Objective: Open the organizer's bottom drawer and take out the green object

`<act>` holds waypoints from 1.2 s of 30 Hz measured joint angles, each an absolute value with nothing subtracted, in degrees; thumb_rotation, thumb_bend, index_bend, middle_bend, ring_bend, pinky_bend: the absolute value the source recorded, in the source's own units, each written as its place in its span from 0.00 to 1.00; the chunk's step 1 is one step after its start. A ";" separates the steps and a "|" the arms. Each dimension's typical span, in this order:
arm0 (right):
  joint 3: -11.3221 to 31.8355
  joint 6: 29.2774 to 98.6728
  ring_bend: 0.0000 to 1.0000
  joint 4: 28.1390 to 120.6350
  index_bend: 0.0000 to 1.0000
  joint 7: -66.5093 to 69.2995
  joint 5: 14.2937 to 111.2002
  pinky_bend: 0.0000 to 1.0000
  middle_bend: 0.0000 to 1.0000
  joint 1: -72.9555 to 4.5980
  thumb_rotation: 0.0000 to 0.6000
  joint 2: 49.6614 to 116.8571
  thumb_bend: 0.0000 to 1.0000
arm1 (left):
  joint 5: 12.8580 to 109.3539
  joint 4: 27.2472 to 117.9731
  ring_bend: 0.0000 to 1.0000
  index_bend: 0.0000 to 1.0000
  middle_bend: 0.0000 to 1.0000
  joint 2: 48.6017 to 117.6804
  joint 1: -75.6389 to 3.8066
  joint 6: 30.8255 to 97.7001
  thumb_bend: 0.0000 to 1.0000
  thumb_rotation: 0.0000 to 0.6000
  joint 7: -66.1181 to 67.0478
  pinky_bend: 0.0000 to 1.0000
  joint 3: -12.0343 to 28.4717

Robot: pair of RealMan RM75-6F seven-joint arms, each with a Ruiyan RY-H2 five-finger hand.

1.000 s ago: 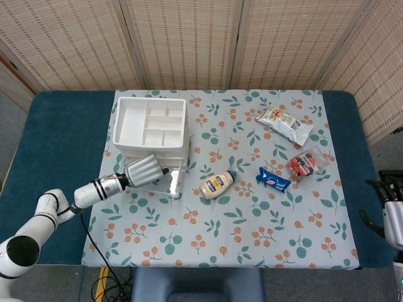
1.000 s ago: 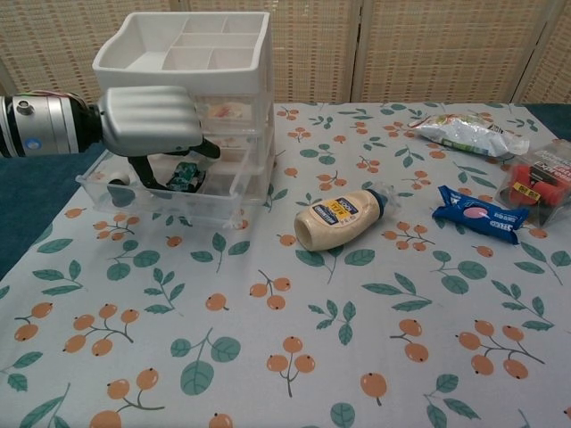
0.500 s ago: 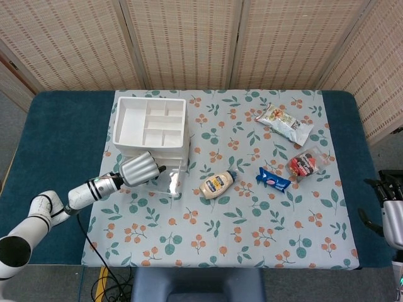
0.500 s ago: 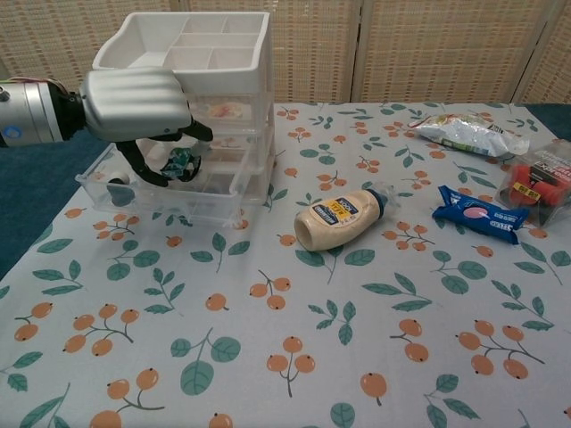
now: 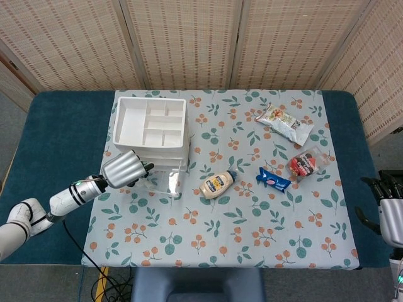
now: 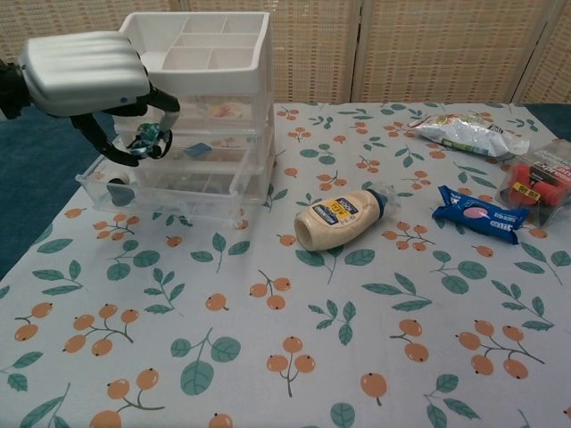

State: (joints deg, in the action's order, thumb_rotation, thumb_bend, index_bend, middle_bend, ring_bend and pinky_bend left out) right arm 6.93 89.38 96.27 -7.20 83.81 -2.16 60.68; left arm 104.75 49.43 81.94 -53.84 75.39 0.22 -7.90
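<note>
Retreat of the left hand (image 5: 123,168) is seen in the head view: a second ago it was reaching into the pulled-out clear plastic bottom drawer (image 5: 165,181) of the white plastic organizer (image 5: 151,128); now it is lifted over the drawer's left side. The organizer's top tray of white compartments is seen with nothing in it. What the fingers enclose is hidden from above. The right hand (image 5: 389,207) is parked at the table's far right edge; it is fairly spread.

In the chest view, the small green object (image 6: 147,136) is pinched in the left hand's curled fingers (image 6: 118,147), lifted clear of the drawer floor and held above the drawer's left rim (image 6: 98,189), where earlier it lay inside. The removal is therefore judged nearly complete, with only setting down left. A small blue item is seen in the middle drawer, something pale in the upper one, and a dark round piece in the bottom drawer's front corner.
</note>
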 measured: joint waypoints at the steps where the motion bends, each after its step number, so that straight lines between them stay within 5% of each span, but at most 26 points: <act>1: 6.95 89.40 0.16 96.31 0.20 -7.22 83.83 0.25 0.29 -2.17 1.00 60.63 0.29 | 104.61 50.15 1.00 0.55 0.97 81.40 -53.51 75.55 0.17 1.00 0.52 1.00 -7.82; 21: 7.18 88.91 0.16 95.98 0.20 -6.52 84.43 0.25 0.29 -3.06 1.00 60.57 0.29 | 106.78 66.62 1.00 0.55 0.97 71.87 -42.95 80.87 0.17 1.00 8.99 1.00 -10.21; 36: 6.85 89.34 0.16 95.22 0.20 -5.42 84.51 0.25 0.29 -2.70 1.00 60.52 0.29 | 112.10 63.88 1.00 0.53 0.97 80.61 -41.26 76.62 0.17 1.00 10.55 1.00 -12.27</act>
